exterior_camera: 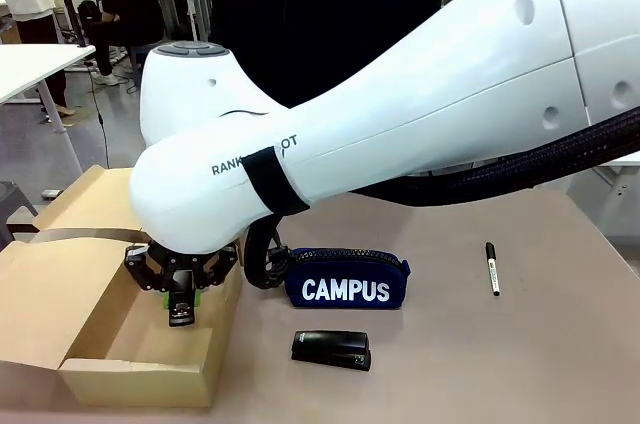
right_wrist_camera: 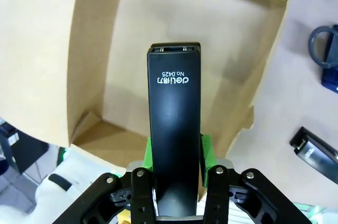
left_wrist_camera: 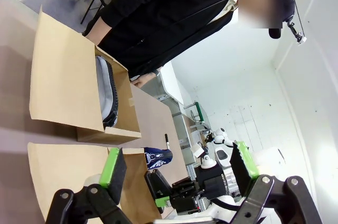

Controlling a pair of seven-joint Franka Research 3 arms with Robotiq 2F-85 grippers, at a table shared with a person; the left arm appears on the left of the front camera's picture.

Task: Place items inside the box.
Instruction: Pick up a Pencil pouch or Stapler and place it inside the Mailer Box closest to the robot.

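Black stapler (right_wrist_camera: 174, 102) hanging end-down over open cardboard box (right_wrist_camera: 95, 49), right gripper (right_wrist_camera: 177, 152) pinching its upper end so release drops it inside; left gripper (left_wrist_camera: 178, 165) standing spread, empty.

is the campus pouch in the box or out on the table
Out. The navy CAMPUS pouch lies on the table, to the picture's right of the cardboard box.

A black marker (exterior_camera: 492, 268) lies on the brown table (exterior_camera: 560, 364) at right, and a person in black (exterior_camera: 300, 4) stands beyond.
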